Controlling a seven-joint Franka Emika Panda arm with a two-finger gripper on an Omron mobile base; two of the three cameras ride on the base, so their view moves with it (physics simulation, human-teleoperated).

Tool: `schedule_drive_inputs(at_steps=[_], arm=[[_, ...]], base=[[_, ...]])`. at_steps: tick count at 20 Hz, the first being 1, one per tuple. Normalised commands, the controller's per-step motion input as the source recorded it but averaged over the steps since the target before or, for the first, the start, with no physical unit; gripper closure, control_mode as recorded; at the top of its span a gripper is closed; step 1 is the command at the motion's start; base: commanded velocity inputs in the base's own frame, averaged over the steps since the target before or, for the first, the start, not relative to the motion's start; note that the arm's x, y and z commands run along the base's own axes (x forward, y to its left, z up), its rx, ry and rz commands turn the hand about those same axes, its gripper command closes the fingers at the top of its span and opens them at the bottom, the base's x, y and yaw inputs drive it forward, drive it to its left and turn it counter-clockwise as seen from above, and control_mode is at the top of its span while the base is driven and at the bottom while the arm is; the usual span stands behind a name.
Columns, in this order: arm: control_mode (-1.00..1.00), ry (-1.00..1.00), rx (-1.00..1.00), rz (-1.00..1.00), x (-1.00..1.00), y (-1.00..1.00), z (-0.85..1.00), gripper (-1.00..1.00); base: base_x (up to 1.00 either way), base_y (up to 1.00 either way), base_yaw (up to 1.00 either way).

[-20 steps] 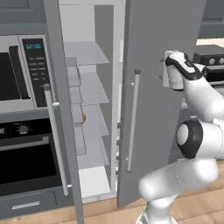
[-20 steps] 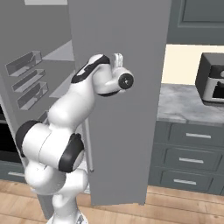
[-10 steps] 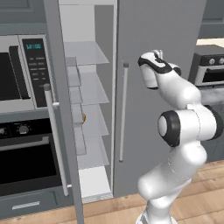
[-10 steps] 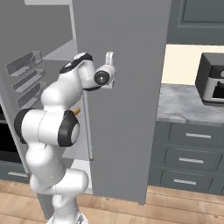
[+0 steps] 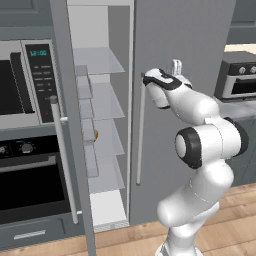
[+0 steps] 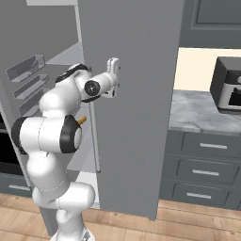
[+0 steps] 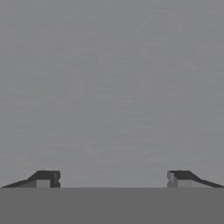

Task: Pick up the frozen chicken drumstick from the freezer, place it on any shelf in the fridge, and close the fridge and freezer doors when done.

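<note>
The drumstick (image 5: 95,134) shows as a small orange-brown piece on a middle shelf inside the open compartment, partly hidden by the left door's bins; its tip (image 6: 82,119) peeks out beside my arm. My gripper (image 5: 175,66) is raised at chest height against the outer face of the grey right-hand door (image 5: 190,45), right of its long handle (image 5: 141,130). In the hand view the gripper (image 7: 112,179) is open, its dark fingertips (image 7: 45,178) wide apart, nothing between them, facing flat grey door surface. From the right the gripper (image 6: 113,66) touches the door (image 6: 136,94).
The left-hand door (image 5: 65,125) stands open with its bins (image 5: 85,107) facing inward and a long handle (image 5: 62,160). A microwave (image 5: 25,80) and oven (image 5: 30,180) sit to the left. A counter (image 6: 207,110) with a toaster oven (image 6: 228,84) lies to the right.
My arm has swung left with the gripper on the right-hand door. That door has turned a little, its handle shifting left and narrowing the gap to the shelves.
</note>
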Motion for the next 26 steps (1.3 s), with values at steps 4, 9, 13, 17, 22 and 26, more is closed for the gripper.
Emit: schedule_drive_inputs(at_steps=[4,9,13,17,22,26], arm=[[-1.0,-0.06,0.0,-0.05,-1.0,0.0,0.3,-1.0],[-1.0,-0.01,0.0,-0.05,-1.0,0.0,0.9,-1.0],[-1.0,0.06,-0.07,-0.11,-0.97,0.25,0.79,-1.0],[-1.0,0.26,-0.27,-0.13,-0.7,0.72,0.85,-1.0],[-1.0,0.19,-0.17,-0.05,-0.18,0.5,0.37,-1.0],[-1.0,0.11,-0.07,-0.08,-0.24,0.29,0.72,-1.0]], base=[[0.0,0.0,0.0],[0.0,0.0,0.0],[0.0,0.0,0.0],[0.0,0.0,0.0],[0.0,0.0,0.0],[0.0,0.0,0.0]])
